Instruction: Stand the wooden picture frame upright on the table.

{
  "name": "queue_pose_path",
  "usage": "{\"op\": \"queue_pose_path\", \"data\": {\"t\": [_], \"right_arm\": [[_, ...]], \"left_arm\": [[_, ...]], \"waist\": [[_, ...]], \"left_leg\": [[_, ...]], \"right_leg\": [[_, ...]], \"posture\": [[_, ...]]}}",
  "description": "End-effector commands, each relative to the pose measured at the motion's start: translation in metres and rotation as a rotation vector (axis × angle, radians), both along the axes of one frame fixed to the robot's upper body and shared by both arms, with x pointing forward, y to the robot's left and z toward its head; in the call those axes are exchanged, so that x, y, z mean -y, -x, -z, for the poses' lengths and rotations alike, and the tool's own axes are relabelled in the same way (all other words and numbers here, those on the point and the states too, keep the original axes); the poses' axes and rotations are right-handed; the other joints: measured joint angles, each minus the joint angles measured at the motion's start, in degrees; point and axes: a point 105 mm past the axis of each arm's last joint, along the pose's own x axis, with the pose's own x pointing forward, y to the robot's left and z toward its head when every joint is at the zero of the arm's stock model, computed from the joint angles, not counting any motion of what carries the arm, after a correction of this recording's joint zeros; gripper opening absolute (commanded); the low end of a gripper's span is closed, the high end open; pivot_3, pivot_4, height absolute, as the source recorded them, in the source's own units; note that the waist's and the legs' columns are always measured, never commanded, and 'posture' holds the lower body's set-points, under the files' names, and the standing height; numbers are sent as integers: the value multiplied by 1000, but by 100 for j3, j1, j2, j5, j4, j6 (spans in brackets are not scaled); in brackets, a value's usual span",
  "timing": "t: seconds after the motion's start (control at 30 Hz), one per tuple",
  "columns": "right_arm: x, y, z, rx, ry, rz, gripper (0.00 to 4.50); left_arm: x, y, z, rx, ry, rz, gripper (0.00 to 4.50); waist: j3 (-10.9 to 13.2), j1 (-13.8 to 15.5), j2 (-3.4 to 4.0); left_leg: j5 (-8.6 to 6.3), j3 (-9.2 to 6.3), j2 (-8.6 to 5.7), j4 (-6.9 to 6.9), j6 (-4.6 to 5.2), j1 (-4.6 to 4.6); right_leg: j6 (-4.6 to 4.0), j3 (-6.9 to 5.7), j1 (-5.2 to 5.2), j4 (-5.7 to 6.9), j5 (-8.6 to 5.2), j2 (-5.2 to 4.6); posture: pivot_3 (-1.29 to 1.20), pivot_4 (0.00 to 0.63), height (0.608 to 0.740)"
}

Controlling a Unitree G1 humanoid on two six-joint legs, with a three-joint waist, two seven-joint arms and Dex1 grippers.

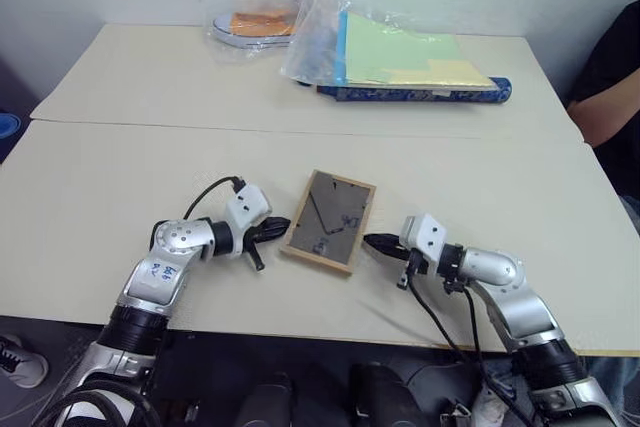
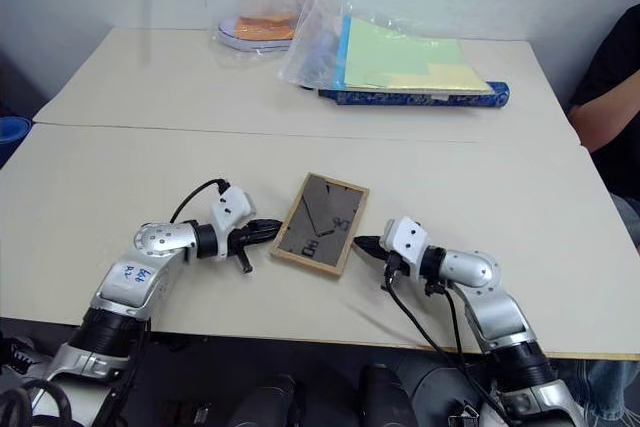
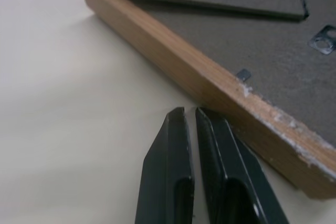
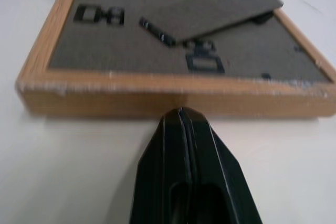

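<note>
Nearest the head camera, the two arms reach in over the near edge of the table [image 1: 90, 197]. The left gripper [image 1: 280, 226] and the right gripper [image 1: 372, 242] both have their black fingers pinched together on nothing, tips aimed at opposite long edges of the wooden picture frame [image 1: 330, 220]. It lies flat, face down, dark back uppermost, on the near section of the table, between the two grippers. At the far side sit a green-yellow paper pad [image 1: 405, 57] in plastic and a bagged orange item [image 1: 262, 23]; a person's arm [image 1: 605, 117] shows at the right edge.

The left wrist view brings the frame's wooden side [image 3: 210, 85] close: closed fingers [image 3: 176, 177] just beside it, and a chipped, whitish corner that the head views are too far off to show.

The right wrist view looks at the other long side [image 4: 173, 98], fingertips at or nearly touching the wood, with the fold-out stand [image 4: 220, 11] lying flat against the backing.

I judge it light and rigid, its wood sides offering fair purchase, though any glass front would be fragile. Pressing the two long edges from both sides looks the best hold, then tipping it up onto the stand
</note>
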Motion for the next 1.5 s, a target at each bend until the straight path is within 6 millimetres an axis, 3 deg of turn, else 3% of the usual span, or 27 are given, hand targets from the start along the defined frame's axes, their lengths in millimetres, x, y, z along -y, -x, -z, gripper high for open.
{"op": "queue_pose_path", "data": {"t": [0.03,0.2,0.33,0.43,0.5,0.63,0.83,1.1,1.33,1.5], "right_arm": [[-9,1,-11,39,-13,-28,0],[0,-1,-10,15,12,-15,0],[13,0,-12,22,50,-18,0],[20,5,-19,16,51,-33,0],[20,11,-19,-6,59,-61,0],[14,17,-20,-17,90,-86,0],[5,17,-18,-9,114,-103,0],[0,14,-15,-23,125,-87,0],[-10,17,-17,-27,118,-111,0],[-11,19,-13,-34,125,-111,0]], "left_arm": [[15,15,-2,3,21,77,333],[7,20,-2,-13,55,27,333],[-11,28,-5,-100,128,-43,333],[-40,31,-7,-263,224,-184,911],[-45,37,-9,-418,296,-203,1487],[-39,47,-30,-825,445,-181,2732],[-13,38,-25,-958,420,-140,4468],[12,35,-6,-1053,337,-148,4468],[36,37,-10,-1102,354,-69,4468],[40,33,-11,-1124,379,-82,4468]], "waist": [[0,-11,0],[0,-17,1],[0,-17,0],[0,-18,0],[0,-18,0],[1,8,-2],[1,-16,-2],[-2,18,2],[-4,87,3],[-4,123,2]], "left_leg": [[0,0,0,0,0,0],[-1,0,1,2,-1,1],[-1,0,2,2,-1,0],[-1,0,3,4,-1,0],[-1,-2,4,4,-1,0],[-3,-10,2,14,2,-4],[-8,-19,-8,21,6,-11],[-5,-21,-8,27,0,-6],[-5,-25,-19,32,1,-4],[-5,-25,-20,32,1,-3]], "right_leg": [[0,0,0,2,0,0],[0,1,-1,1,0,1],[0,2,-2,1,0,0],[0,1,-1,1,0,1],[0,1,-1,2,0,1],[0,-4,3,9,0,1],[2,-6,3,19,1,-3],[2,-8,6,11,1,-4],[2,-9,9,9,1,-12],[2,-10,9,8,1,-13]], "posture": [[0,150,740],[0,150,740],[0,150,740],[0,150,740],[0,150,740],[0,150,740],[0,150,740],[0,150,740],[0,150,740],[0,150,740]]}}
